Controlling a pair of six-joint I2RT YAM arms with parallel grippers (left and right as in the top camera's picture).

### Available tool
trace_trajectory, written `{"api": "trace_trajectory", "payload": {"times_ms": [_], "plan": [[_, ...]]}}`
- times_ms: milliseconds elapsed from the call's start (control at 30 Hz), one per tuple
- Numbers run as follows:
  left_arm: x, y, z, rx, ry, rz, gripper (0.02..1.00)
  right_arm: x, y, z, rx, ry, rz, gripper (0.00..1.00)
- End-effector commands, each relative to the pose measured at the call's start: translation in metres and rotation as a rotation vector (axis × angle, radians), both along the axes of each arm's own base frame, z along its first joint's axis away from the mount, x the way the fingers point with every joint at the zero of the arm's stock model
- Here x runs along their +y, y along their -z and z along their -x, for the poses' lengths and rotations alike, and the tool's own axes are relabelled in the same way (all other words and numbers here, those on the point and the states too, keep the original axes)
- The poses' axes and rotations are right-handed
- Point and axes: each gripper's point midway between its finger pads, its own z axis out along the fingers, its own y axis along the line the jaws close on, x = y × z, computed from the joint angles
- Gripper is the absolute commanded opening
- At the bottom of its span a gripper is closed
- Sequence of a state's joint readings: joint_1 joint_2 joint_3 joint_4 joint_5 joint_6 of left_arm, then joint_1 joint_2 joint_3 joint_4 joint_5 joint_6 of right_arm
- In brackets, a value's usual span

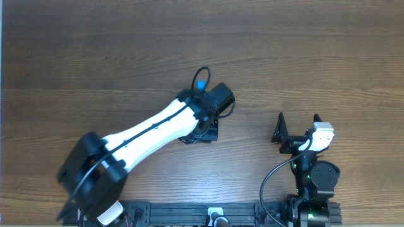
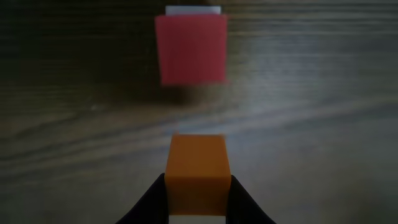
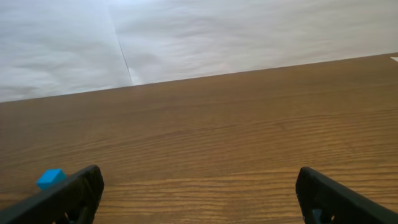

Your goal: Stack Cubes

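Observation:
An orange cube [image 2: 198, 165] sits between the two dark fingers of my left gripper [image 2: 198, 186], which is shut on it. A white strip shows at the cube's near edge. Beyond it, on the wood, stands a red cube [image 2: 190, 50] with a white edge [image 2: 193, 10] showing behind it, apart from the orange one. In the top view the left arm reaches to the table's middle, and its wrist [image 1: 205, 113] hides both cubes. A small blue cube [image 1: 201, 85] lies just past that wrist, and the blue cube [image 3: 51, 178] also appears in the right wrist view. My right gripper [image 1: 297, 126] stands open and empty near its base.
The brown wooden table [image 1: 303, 50] stretches wide around both arms. A black cable loop [image 1: 203, 72] rises from the left wrist by the blue cube. A pale wall [image 3: 249, 31] backs the table's far edge.

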State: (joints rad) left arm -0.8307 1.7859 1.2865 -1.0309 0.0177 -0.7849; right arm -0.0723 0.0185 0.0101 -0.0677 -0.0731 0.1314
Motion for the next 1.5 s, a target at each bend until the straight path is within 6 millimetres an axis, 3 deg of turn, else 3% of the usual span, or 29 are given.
{"api": "trace_trajectory", "payload": {"times_ms": [33, 267, 467, 933, 1500], "plan": [[0.001, -0.042, -0.013, -0.06, -0.005, 0.033, 0.036, 0.001, 0.002, 0.0, 0.002, -0.005, -0.006, 0.993], [0.003, -0.063, -0.033, -0.094, -0.025, 0.039, 0.038, 0.001, 0.002, 0.0, 0.002, -0.005, -0.006, 0.991], [0.009, -0.051, -0.043, -0.076, -0.043, 0.017, 0.036, 0.001, 0.002, 0.0, 0.002, -0.006, -0.006, 0.993], [0.0, -0.012, -0.056, -0.046, 0.004, -0.015, 0.038, 0.001, 0.002, 0.0, 0.002, -0.005, -0.006, 0.993], [-0.002, -0.008, -0.059, -0.049, -0.014, -0.011, 0.04, 0.001, 0.002, 0.0, 0.002, -0.006, -0.006, 0.991]]}}
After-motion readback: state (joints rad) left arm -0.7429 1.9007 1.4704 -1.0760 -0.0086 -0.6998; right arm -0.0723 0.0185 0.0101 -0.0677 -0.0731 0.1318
